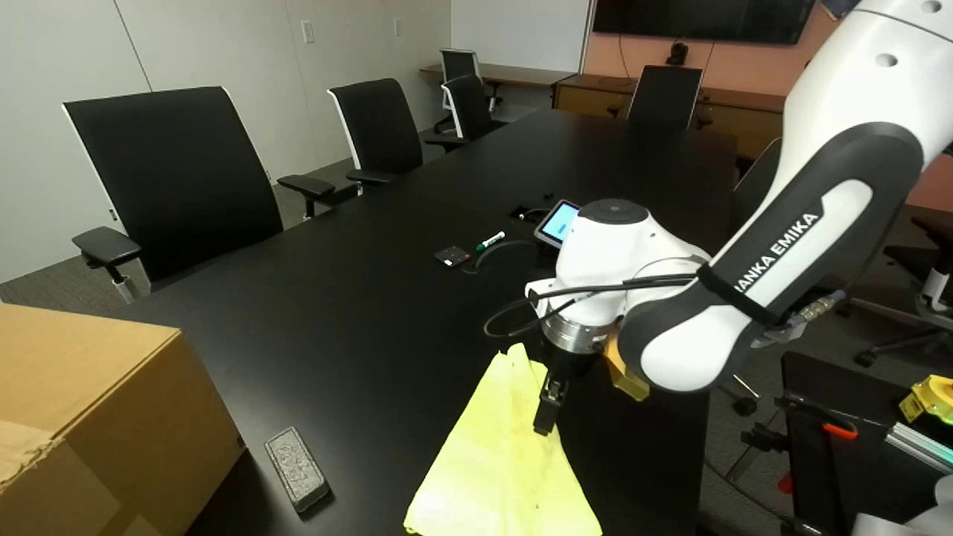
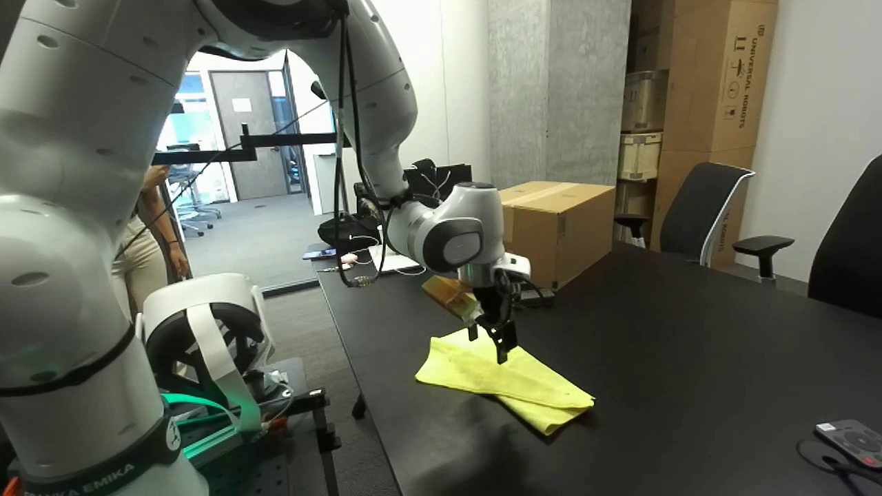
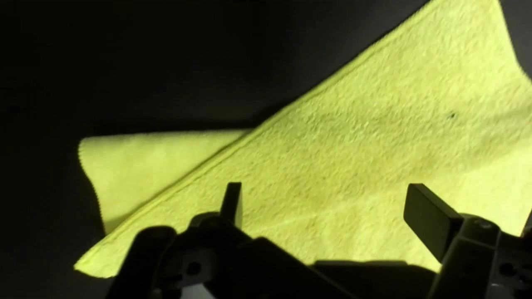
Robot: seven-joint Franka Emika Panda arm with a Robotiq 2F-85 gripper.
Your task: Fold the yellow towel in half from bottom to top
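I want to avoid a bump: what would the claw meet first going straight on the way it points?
Probably the yellow towel, lying below the open claw; how far below is unclear.

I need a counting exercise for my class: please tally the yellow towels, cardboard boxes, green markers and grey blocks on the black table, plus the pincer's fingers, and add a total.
Towel: 1
Box: 1
Marker: 1
Block: 1
Pincer fingers: 2
Total: 6
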